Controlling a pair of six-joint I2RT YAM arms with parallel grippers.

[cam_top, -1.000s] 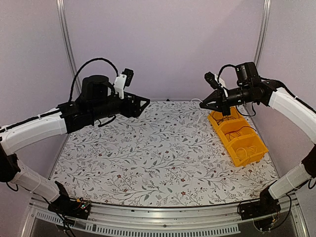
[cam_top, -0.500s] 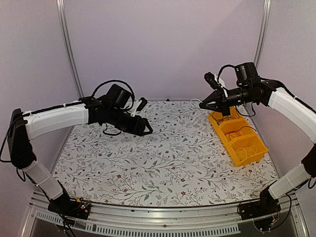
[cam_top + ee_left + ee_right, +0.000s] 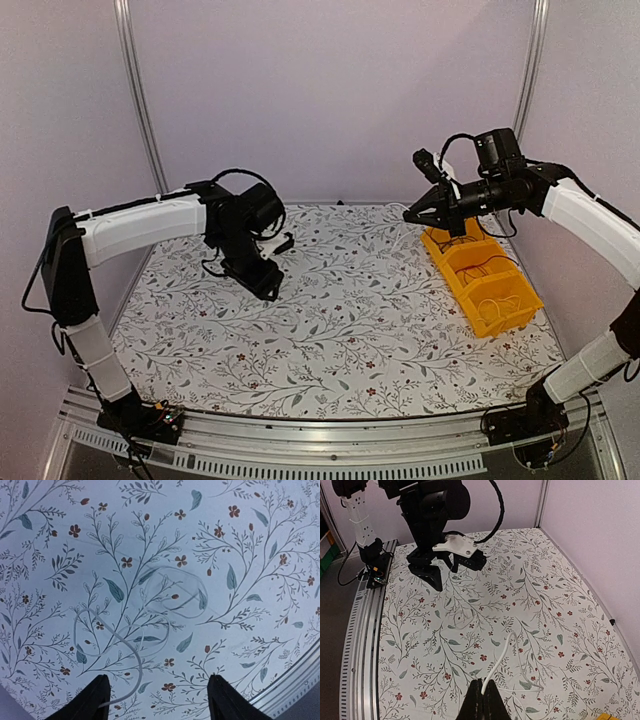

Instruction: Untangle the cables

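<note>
Holding white cable [image 3: 499,660], its length leading forward from right pincer [image 3: 481,681], clenched | left pincer [image 3: 158,678] released above looped cable [image 3: 140,670]

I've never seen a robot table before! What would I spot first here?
The bright yellow bin jumps out at the right edge of the flowery table, with thin wires inside. Near its far end, the right hand is pinched shut on a white cable that trails down to the table. On the left, the left hand hovers open over a pale looped cable lying flat.
</note>
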